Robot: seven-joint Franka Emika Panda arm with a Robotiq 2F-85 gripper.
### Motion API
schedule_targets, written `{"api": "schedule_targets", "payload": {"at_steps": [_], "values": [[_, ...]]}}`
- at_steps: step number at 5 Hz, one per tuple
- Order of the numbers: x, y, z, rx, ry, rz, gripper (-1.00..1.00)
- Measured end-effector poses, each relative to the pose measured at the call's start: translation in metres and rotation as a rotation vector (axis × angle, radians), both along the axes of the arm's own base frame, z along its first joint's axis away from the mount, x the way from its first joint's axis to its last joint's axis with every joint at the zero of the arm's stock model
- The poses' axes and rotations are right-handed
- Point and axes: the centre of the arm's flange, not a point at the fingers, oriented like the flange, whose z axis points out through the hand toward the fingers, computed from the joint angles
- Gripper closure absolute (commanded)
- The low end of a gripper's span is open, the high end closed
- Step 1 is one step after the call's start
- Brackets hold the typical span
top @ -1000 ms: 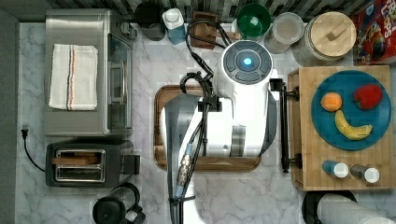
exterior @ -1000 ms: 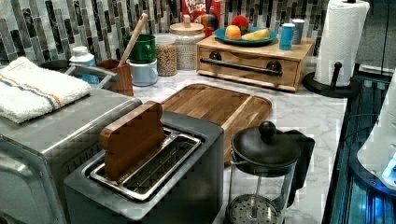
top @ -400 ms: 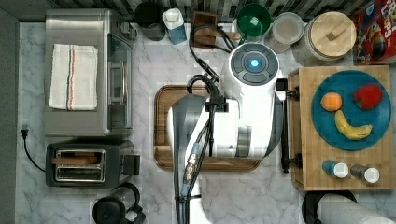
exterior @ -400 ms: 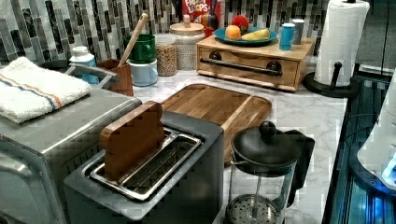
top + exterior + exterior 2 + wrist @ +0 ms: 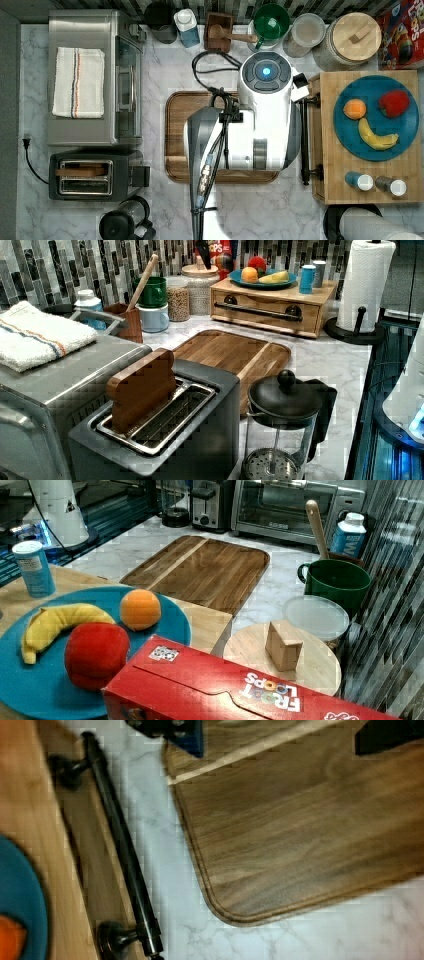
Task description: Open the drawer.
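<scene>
Drawer (image 5: 265, 315) sits shut in the light-wood box, upper centre-right of the left view; its black bar handle (image 5: 122, 855) runs down the frame's left part in the wrist view. Gripper (image 5: 280, 732) w/ fingers spread wide, hovering over the dark wooden tray (image 5: 310, 830), beside the handle, not touching. Arm (image 5: 250, 125) covers the tray in the top view's centre.

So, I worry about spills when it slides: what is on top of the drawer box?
A blue plate with an orange, a red fruit and a banana, plus two shakers. The drawer's inside is hidden.
</scene>
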Motion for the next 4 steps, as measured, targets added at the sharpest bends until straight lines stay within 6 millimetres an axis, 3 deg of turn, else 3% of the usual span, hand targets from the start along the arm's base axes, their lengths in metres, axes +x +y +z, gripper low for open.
{"api": "schedule_targets", "payload": {"at_steps": [2, 4], "values": [[-0.02, -0.029, -0.04, 0.027, -0.005, 0.262, -1.0], [-0.048, -0.083, -0.075, 0.058, 0.019, 0.341, -1.0]]}}
